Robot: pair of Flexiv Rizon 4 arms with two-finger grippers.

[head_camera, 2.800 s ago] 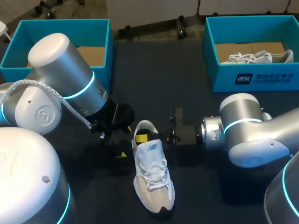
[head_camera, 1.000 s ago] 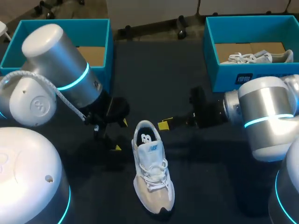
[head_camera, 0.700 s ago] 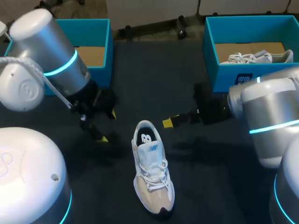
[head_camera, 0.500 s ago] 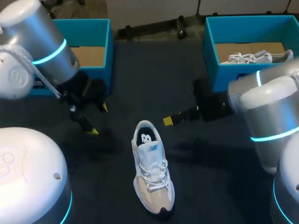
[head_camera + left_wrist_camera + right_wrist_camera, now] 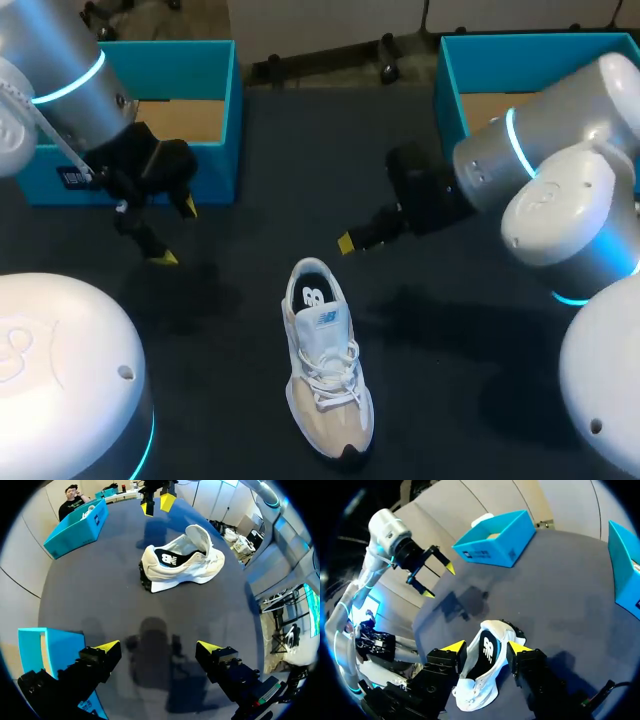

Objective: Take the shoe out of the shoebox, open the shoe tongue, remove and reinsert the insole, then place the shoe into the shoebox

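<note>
The shoe (image 5: 325, 370) sits on the desk (image 5: 450, 350), insole (image 5: 313, 297) apparently seated. Both released, the left claw (image 5: 176, 233) and right claw (image 5: 486, 647) hang clear of it. Only returning it to the box (image 5: 232, 120) seems left.

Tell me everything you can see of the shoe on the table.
The shoe is a white and cream sneaker with white laces, a dark outsole and a dark insole bearing a white logo. It stands upright on its sole on the dark table, toe toward the robot, tongue lifted. Nothing touches it: the left pincer and right pincer hang open, apart from it.
</note>
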